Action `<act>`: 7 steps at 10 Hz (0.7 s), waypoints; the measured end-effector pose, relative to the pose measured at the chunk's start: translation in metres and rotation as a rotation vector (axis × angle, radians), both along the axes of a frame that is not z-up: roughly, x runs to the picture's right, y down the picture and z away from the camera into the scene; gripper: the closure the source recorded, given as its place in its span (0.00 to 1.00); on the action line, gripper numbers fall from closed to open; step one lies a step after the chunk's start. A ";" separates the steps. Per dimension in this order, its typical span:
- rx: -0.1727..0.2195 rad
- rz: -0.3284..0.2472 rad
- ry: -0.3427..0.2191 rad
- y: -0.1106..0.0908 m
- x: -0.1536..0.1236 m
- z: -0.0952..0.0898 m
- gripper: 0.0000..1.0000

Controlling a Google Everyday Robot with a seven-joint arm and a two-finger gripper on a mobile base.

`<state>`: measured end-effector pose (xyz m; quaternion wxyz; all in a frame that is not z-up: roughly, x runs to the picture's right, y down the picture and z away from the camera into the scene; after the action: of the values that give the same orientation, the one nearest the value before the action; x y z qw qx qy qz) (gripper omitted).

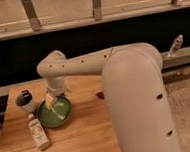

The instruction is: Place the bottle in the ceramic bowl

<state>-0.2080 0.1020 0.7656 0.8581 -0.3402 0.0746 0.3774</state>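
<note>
So the claw (51, 99) is hanging right over the green ceramic bowl (64, 112), can't tell if it's spread or pinched, while the bottle (38, 131) lies flat on the wooden tabletop (84, 136), just beside the bowl's near edge.

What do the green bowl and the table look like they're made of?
Green bowl: likely glazed ceramic, smooth with a faint sheen. Table: seemingly wood, matte warm brown. The tool hangs over the bowl's back rim.
</note>
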 end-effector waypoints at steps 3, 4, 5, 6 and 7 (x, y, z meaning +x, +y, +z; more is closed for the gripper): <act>0.014 -0.045 -0.022 0.040 -0.021 -0.049 0.20; 0.021 -0.012 -0.030 0.052 -0.023 -0.059 0.20; 0.046 0.071 -0.037 0.064 -0.025 -0.068 0.20; 0.067 0.198 -0.033 0.082 -0.026 -0.078 0.20; 0.069 0.264 -0.038 0.094 -0.027 -0.085 0.20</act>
<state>-0.2347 0.1963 0.6808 0.8133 -0.3245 0.0000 0.4829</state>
